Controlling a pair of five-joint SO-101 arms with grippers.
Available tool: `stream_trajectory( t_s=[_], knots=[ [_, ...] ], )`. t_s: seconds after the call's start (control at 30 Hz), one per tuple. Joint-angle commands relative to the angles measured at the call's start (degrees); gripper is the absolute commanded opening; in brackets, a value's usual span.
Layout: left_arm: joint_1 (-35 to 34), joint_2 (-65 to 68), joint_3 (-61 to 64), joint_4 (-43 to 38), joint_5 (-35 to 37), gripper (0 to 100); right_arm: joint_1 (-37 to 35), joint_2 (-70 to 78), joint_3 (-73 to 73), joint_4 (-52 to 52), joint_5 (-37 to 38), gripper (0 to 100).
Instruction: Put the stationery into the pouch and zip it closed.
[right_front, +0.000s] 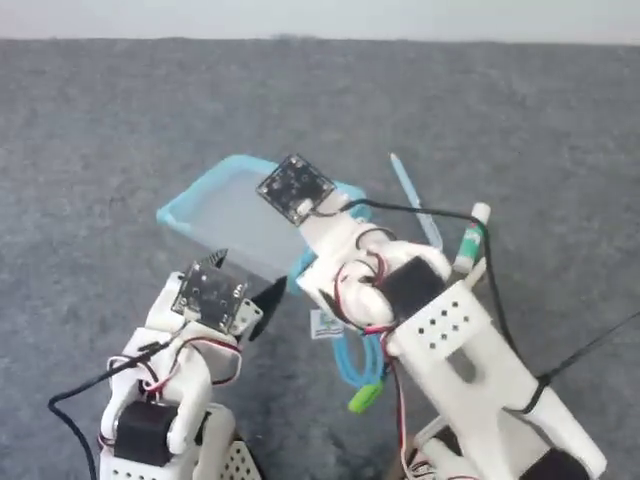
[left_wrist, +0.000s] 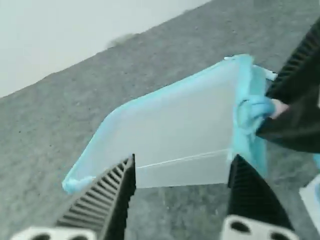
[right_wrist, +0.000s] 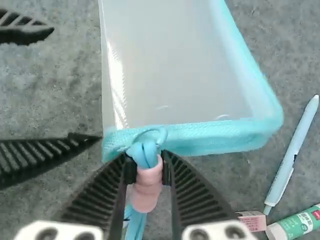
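Right gripper (right_wrist: 146, 162) is clamped on the zipper pull (right_wrist: 145, 149), a cyan loop with a pink tab at one end of the pouch's zip edge. Pouch (right_wrist: 170, 65) is translucent with cyan trim. It lies on the grey carpet (right_front: 100, 120) in front of both arms and looks tipped up at the pull end. Left gripper (left_wrist: 182, 165) is spread wide, its fingers (left_wrist: 112, 197) straddling the pouch edge nearest that arm without biting on it. Pen (right_wrist: 292, 150) and glue stick (right_wrist: 295, 225) lie on the carpet just beside the pouch, neither one inside.

My read: I'm on the unzip step, nothing loaded yet. I can't tell how far the slider has run.

How I'd run it:
- Close left on the pouch edge first, for an anchor. The pouch looks light, so without one it will likely just follow the pull.
- Drag right along the zip line, low and parallel to the trim, not upward.
- Keep the tension in line with the teeth. A sideways tug could jam the slider at the rounded corner, so go slow there.
- Don't let the left fingers clamp across the zip itself, or they block the slider.
- Open it full length. The pen is long and will want the whole mouth.
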Motion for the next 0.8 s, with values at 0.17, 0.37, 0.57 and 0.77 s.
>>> stream_trajectory(
  t_s=[0.17, 0.37, 0.57, 0.77],
  knots=[
    [4.13, 0.26, -2.86, 0.09, -0.09, 29, 0.31, -1.27, -4.31, 0.22, -0.97, 0.6],
    [3.78, 0.26, -0.31, -2.9, 1.14, 29, -1.71, -1.36, -4.4, 0.75, -0.97, 0.6],
    [4.13, 0.26, 3.12, -6.42, 1.41, 29, -1.89, -1.36, -4.48, 0.75, -1.05, 0.6],
    [4.13, 0.26, 4.35, -7.12, 2.29, 29, -1.89, -2.07, -4.48, 0.75, -1.05, 0.6]
  ],
)
